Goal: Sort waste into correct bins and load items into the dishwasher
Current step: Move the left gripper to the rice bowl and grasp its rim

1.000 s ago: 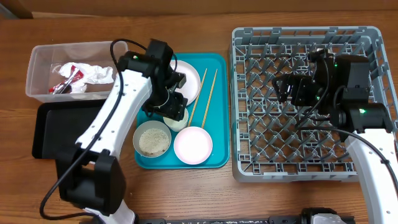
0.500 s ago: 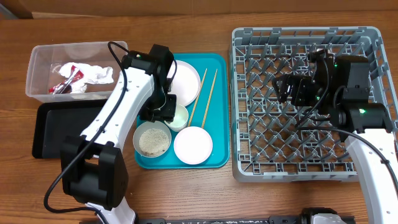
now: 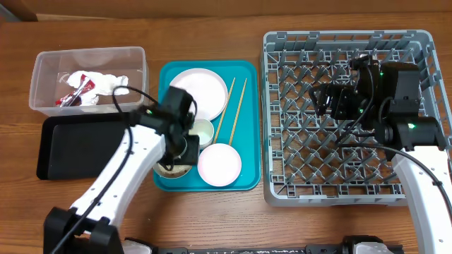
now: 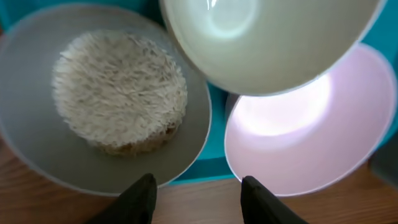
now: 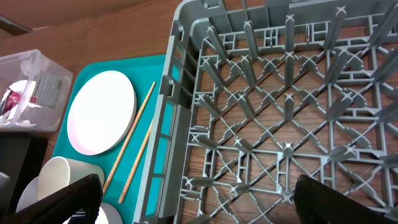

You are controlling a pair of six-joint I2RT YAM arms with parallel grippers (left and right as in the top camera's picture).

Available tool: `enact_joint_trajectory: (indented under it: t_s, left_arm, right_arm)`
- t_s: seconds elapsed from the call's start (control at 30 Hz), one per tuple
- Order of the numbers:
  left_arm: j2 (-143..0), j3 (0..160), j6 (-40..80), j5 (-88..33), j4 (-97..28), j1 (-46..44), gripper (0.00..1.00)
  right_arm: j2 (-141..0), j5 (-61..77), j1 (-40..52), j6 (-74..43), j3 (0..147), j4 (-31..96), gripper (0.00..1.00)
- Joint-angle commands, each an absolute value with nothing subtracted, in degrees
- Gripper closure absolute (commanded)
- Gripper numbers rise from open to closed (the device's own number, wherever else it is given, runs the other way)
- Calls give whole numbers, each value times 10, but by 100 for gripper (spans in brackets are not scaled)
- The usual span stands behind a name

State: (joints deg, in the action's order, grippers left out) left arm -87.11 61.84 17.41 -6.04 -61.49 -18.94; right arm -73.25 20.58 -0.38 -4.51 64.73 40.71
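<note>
My left gripper [image 3: 180,150] [image 4: 198,193] is open and empty, hovering over the front of the teal tray [image 3: 244,180], just above the grey bowl of rice [image 4: 112,99] [image 3: 164,169]. A pale cup [image 3: 203,131] [image 4: 267,37] and a pinkish white bowl [image 3: 219,164] [image 4: 305,137] sit beside it. The round white plate [image 3: 201,92] [image 5: 101,112] and two chopsticks [image 3: 233,107] [image 5: 135,146] lie further back. My right gripper [image 3: 323,99] [image 5: 196,202] is open and empty above the grey dish rack [image 3: 353,120] [image 5: 286,112]. The clear tub [image 3: 49,63] holds the red wrapper [image 3: 74,88] and tissue [image 3: 106,83].
The black tray [image 3: 70,148] lies in front of the clear tub at the left. The rack fills the right side of the wooden table. The teal tray stands between the bins and the rack.
My left arm has drawn back toward the front, from over the pale cup to over the rice bowl. The right arm has not moved.
</note>
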Motion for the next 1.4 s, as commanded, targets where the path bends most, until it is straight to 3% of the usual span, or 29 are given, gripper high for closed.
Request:
enact_joint_trajectory:
  t_s: [0.0,0.17,0.27,0.5,0.83,0.9,1.07,1.37]
  left_arm:
    - [-869,580,137,-70,-580,-206,56]
    - [-869,568,127,-52,-568,-207,79]
    - [-869,562,116,-40,-559,-207,86]
    - [-869,525,116,-26,-519,-207,79]
    - [-869,487,116,-28,-473,-207,76]
    - [-869,482,117,-28,-466,-207,78]
    - [-869,481,118,-28,-469,-207,96]
    - [-869,492,122,-28,-493,-206,96]
  right_arm:
    - [-734,207,-7,-47,658,404,0]
    - [-734,206,-7,-47,658,404,0]
    - [-734,206,-7,-46,658,404,0]
    - [-734,206,-7,-46,658,404,0]
    - [-734,206,-7,-46,658,404,0]
    - [-734,206,-7,-46,658,404,0]
    - [-734,206,-7,-46,658,404,0]
    - [-734,206,-7,-46,658,404,0]
